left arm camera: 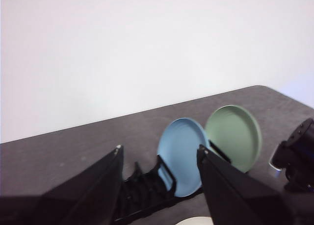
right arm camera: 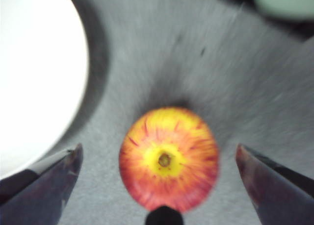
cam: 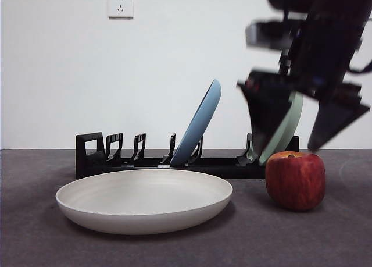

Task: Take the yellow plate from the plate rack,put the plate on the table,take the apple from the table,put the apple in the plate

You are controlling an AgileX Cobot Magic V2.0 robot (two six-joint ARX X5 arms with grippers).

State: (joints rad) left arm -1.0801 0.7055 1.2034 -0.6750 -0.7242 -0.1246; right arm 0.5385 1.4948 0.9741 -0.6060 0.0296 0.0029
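Note:
The yellow plate (cam: 142, 200) lies flat on the table (cam: 35, 244), in front of the plate rack (cam: 116, 162). To its right stands the red apple (cam: 295, 180), stem dip up. My right gripper (cam: 296, 127) hangs open directly above the apple, one jaw to each side and both clear of it. The right wrist view looks straight down on the apple (right arm camera: 169, 159) between the open right gripper (right arm camera: 158, 154), with the yellow plate (right arm camera: 34, 78) beside it. My left gripper (left arm camera: 159, 154) is open and empty, held high, pointing towards the rack (left arm camera: 142, 193).
A light blue plate (cam: 200, 124) leans in the middle of the rack, and a pale green plate (cam: 285, 130) stands at its right end behind my right gripper. Both plates (left arm camera: 184, 154) (left arm camera: 235, 137) show in the left wrist view. A white wall rises behind the table.

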